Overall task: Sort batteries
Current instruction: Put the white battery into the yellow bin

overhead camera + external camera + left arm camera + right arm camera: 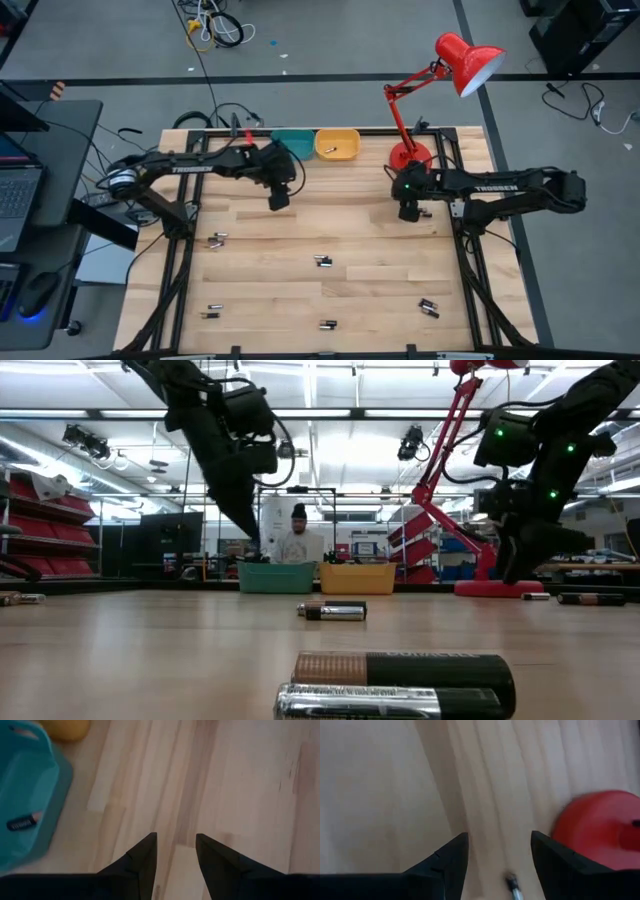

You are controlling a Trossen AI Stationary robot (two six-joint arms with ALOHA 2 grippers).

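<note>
high view: batteries (323,261) lie scattered, all but one well apart from both empty grippers.

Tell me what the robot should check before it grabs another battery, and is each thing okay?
1. Left gripper empty, fingers apart: ok.
2. Right gripper empty, fingers apart: ok.
3. Batteries still waiting on the table, like the middle pair: ok.
4. Teal bin and yellow bin sit at the back edge, unblocked: ok.
5. Small battery beside the red lamp base has room around it: no, the right gripper is close to it.
6. Which size each battery is: cannot tell.
</note>
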